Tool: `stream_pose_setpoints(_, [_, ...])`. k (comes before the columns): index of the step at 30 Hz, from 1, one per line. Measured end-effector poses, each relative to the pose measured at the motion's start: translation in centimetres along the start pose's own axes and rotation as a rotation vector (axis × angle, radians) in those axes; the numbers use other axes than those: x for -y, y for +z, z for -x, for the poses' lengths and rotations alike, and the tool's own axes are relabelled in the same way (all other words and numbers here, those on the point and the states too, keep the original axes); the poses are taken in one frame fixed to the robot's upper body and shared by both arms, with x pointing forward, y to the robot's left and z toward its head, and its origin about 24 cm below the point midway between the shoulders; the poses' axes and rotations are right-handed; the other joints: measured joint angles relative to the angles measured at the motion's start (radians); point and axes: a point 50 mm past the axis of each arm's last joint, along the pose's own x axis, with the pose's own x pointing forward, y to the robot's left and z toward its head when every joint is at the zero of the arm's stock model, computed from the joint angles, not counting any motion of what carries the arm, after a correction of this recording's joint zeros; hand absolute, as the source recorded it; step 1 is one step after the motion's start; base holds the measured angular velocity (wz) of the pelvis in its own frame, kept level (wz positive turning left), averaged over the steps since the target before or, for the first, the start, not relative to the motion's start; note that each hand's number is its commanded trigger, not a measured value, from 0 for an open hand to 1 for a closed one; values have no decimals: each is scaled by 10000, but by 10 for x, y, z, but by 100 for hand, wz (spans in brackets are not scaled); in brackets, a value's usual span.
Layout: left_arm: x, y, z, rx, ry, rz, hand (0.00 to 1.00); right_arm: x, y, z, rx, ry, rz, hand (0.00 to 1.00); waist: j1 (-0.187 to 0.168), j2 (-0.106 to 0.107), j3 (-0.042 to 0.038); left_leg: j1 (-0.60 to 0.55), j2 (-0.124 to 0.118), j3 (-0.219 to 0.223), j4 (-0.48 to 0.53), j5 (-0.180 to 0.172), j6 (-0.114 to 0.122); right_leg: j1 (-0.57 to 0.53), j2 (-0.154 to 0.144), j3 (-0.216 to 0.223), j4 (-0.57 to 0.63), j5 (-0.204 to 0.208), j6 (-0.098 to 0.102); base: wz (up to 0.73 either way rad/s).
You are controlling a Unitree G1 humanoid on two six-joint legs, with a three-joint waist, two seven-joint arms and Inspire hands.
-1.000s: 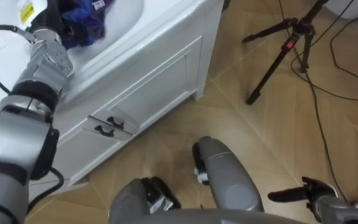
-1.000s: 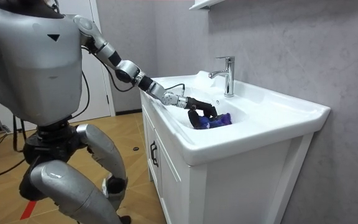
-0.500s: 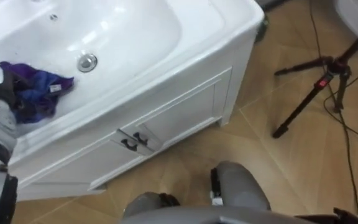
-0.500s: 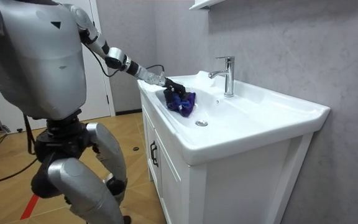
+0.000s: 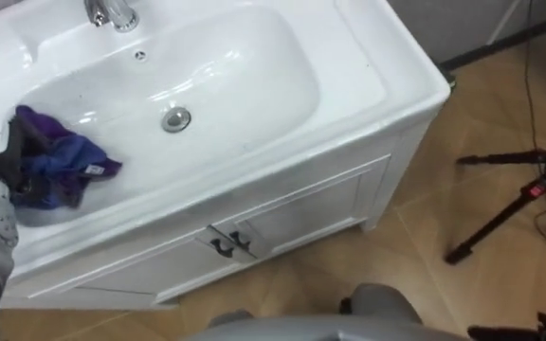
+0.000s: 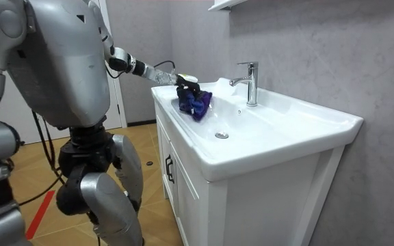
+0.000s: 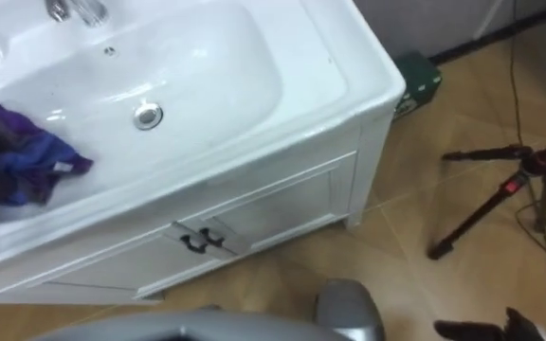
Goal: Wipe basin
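In the left eye view the whole picture has shifted since half a second ago, so your camera has moved, and so has the cloth; the faucet now shows at the top edge, cut off above its base. The purple-blue cloth lies bunched against the left wall of the basin, left of the drain. Your left hand is a dark shape at the cloth's left side, its fingers largely buried in the folds.

In the room view the cloth sits higher up the basin wall and nearer the back corner than before, on the room view's left of the faucet; the left hand rests on top with fingers curled into the cloth, grasping it.

In the right eye view your right hand is a dark sliver at the bottom edge; it is released, not clenched. A tripod stands well apart, to the right.
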Motion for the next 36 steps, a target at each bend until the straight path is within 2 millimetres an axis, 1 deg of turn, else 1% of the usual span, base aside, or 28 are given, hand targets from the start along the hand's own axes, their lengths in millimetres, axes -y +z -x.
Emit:
stream_pose_setpoints(3, [-6, -5, 1, -344, 236, 10, 100, 0, 0, 0, 20, 44, 210, 0, 107, 46, 18, 198, -9, -3, -135, 10, -17, 173, -13, -57, -44, -38, -7, 2])
stream_pose_setpoints(5, [-10, -9, 2, -545, 215, 90, 100, 0, -1, 0, 4, 41, 261, 0, 144, 24, 33, 250, -9, -5, -136, 12, -22, 236, -24, -67, -27, -65, -7, 7])
stream_pose_setpoints(6, [-11, -10, 3, -585, 180, 98, 100, 0, 0, 0, 43, 53, 324, 0, 151, 0, 57, 320, -9, -5, -136, 13, -22, 309, -33, -121, -26, -85, -10, 5])
stream_pose_setpoints(7, [-11, -10, 4, -574, 163, 83, 100, 0, 0, 0, 58, 52, 329, 0, 151, -5, 59, 339, -8, -7, -136, 13, -22, 340, -36, -135, -33, -92, -9, 7])
stream_pose_setpoints(8, [-11, -9, 5, -506, 76, 53, 100, 0, 0, 1, 102, 53, 344, 0, 134, -68, 91, 385, -10, -20, -132, 12, -23, 417, -60, -147, -39, -123, -6, 10])
stream_pose_setpoints(10, [-10, -9, 6, -446, -106, -33, 100, 0, 2, 1, 187, 68, 420, 0, 76, -112, 108, 424, -16, -18, -121, 12, -24, 446, -78, -150, -7, -138, 2, 7])
stream_pose_setpoints(11, [-10, -9, 7, -415, -221, -86, 100, 0, 3, 1, 219, 106, 473, 0, 46, -178, 137, 431, -30, -17, -116, 13, -25, 439, -99, -149, 40, -150, 3, 0])
stream_pose_setpoints(13, [-9, -8, 9, -340, -332, -302, 100, -1, 3, 0, 204, 184, 528, 0, -44, -218, 143, 427, -42, -40, -112, 20, -36, 463, -125, -192, 48, -167, 16, 8])
stream_pose_setpoints(15, [-5, -8, 14, -285, -573, -464, 100, -1, -2, 1, 2, 181, 580, 0, -285, -297, 151, 520, -74, -109, -98, 21, -37, 500, -123, -159, 58, -218, 53, 8])
stream_pose_setpoints(17, [-3, -3, 14, -223, -696, -600, 100, -1, -8, 1, -216, 159, 577, 0, -310, -364, 152, 537, -94, -103, -79, 21, -36, 503, -132, -112, 102, -254, 77, -2])
stream_pose_setpoints(19, [0, 0, 14, -120, -823, -944, 100, -1, -9, 2, -251, 191, 666, 0, -330, -412, 156, 532, -128, -63, -77, 22, -33, 438, -158, -46, 179, -271, 91, -6])
stream_pose_setpoints(21, [5, 4, 15, -56, -1121, -1391, 100, -2, -9, 2, -266, 200, 641, 0, -526, -436, 155, 516, -170, -59, -87, 29, -20, 403, -198, -39, 220, -288, 113, 0])
stream_pose_setpoints(25, [18, 13, 20, 24, -1634, -1652, 100, -6, -14, 2, -421, 281, 606, 0, -771, -510, 148, 531, -166, 30, -124, 36, -10, 359, -172, 43, 211, -282, 115, -6])
stream_pose_setpoints(28, [27, 22, 22, 67, -1928, -1733, 100, -10, -13, 2, -478, 445, 1078, 0, -816, -560, 146, 524, -157, 85, -120, 36, -10, 279, -111, 192, 199, -259, 101, -14])
stream_pose_setpoints(30, [32, 31, 23, 271, -2201, -1858, 100, -15, -14, 2, -502, 592, 1428, 0, -899, -545, 144, 519, -95, 90, -117, 36, -10, 343, -34, 199, 15, -157, 89, -10])
stream_pose_setpoints(31, [33, 33, 23, 333, -2244, -1878, 100, -17, -13, 2, -491, 646, 1508, 0, -900, -545, 146, 512, -81, 93, -117, 35, -10, 344, -28, 188, -7, -130, 75, -11])
stream_pose_setpoints(36, [39, 46, 23, 512, -2634, -2101, 100, -33, -3, 1, -218, 944, 1526, 0, -1056, -553, 151, 547, -94, 149, -174, 35, -10, 392, -46, 151, -75, -113, 60, -4])
